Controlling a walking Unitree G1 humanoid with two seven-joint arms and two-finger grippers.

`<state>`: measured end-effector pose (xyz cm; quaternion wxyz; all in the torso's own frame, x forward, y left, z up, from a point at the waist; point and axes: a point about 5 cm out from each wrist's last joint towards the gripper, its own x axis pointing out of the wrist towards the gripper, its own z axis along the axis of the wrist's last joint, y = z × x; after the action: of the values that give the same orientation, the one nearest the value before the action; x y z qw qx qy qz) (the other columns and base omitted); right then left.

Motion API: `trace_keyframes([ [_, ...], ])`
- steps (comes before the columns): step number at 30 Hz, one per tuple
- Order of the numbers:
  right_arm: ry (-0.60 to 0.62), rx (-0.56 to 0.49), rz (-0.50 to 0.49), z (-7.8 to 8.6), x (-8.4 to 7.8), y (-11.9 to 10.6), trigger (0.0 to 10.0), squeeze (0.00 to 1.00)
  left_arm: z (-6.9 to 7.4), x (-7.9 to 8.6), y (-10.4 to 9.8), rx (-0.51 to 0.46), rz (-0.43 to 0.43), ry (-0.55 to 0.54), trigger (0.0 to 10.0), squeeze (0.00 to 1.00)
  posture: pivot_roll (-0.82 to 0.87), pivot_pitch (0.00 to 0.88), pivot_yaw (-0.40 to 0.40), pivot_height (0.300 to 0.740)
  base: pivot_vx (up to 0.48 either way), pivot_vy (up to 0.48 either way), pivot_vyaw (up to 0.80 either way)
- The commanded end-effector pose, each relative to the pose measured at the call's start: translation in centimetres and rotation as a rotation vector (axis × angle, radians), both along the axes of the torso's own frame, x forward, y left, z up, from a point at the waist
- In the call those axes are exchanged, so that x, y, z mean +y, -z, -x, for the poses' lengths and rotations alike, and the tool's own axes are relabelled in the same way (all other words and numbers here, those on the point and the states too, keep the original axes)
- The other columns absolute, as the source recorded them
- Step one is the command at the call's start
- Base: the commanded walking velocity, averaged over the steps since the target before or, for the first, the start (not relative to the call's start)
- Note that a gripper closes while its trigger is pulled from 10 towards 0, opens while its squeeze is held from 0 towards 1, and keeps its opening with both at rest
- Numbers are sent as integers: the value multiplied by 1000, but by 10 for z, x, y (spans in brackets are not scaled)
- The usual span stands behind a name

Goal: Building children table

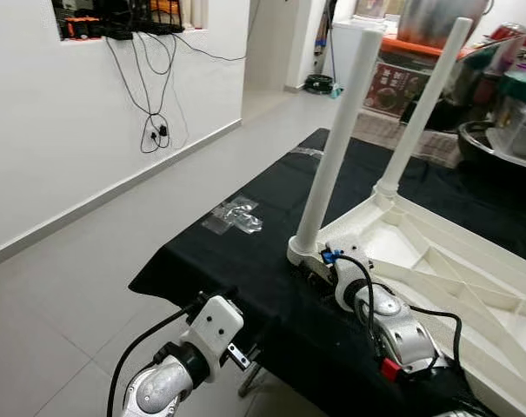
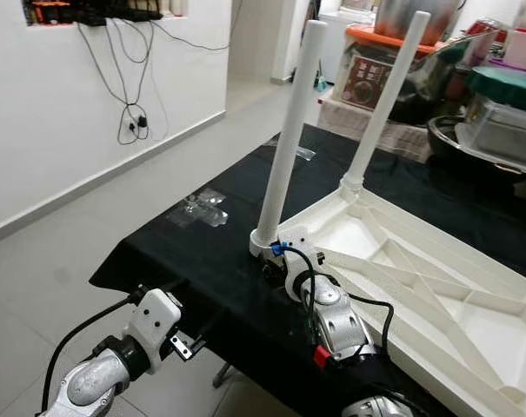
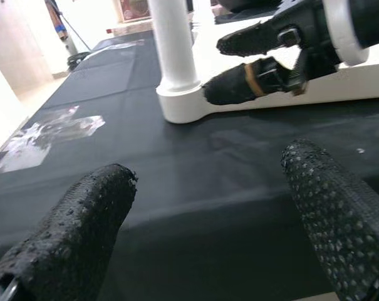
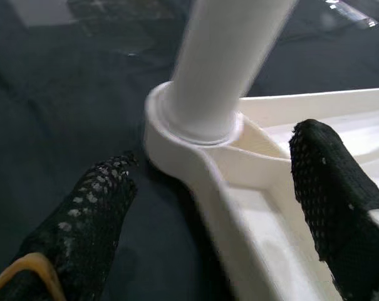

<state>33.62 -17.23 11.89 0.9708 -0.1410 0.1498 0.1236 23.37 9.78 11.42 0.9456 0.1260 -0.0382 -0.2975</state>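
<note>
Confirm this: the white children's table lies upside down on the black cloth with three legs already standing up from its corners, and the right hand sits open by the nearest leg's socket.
Not quite: two legs stand up from the upside-down table, not three, as the left eye view shows. The rest holds: it lies on the black cloth, and the right hand sits open by the nearest leg's socket.

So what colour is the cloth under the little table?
Black. The cloth shows best in the left eye view.

tabletop (image 1: pixel 471 287) on cloth (image 1: pixel 245 261), legs (image 1: pixel 336 139) up
</note>
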Motion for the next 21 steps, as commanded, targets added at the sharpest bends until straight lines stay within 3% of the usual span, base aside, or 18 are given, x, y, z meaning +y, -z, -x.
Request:
trace_keyframes([
  [1,27,-7,35,-6,-14,-11,10000,0,-3,3,3,27,-7,6,10000,0,34,0,-107,740,0,0,0],
  [2,32,-29,67,-14,-25,-23,10000,0,-3,4,3,29,-10,9,10000,0,32,0,-103,740,0,0,0],
  [4,32,-29,67,-14,-25,-23,10000,0,-3,4,3,29,-10,9,10000,0,32,0,-103,740,0,0,0],
  [6,-3,-53,115,-26,-37,-47,10000,0,-2,0,5,38,-9,29,10000,0,26,0,-102,740,0,0,0],
  [8,-43,-50,145,-32,-39,-56,10000,0,-1,-3,5,40,-10,39,10000,0,24,0,-102,740,0,0,0],
  [11,-128,5,90,-39,-34,-71,10000,0,1,-7,6,38,-13,47,10000,0,25,0,-107,740,0,0,0],
  [14,-190,56,51,-39,-30,-73,10000,0,1,-6,6,36,-10,39,10000,0,27,0,-110,740,0,0,0],
  [17,-331,155,2,-37,-25,-76,10000,0,3,-7,8,39,-18,38,10000,0,30,0,-112,740,0,0,0],
  [21,-365,180,9,-37,-25,-76,10000,0,3,-8,8,39,-18,40,10000,0,32,2,-114,740,0,0,0],
])
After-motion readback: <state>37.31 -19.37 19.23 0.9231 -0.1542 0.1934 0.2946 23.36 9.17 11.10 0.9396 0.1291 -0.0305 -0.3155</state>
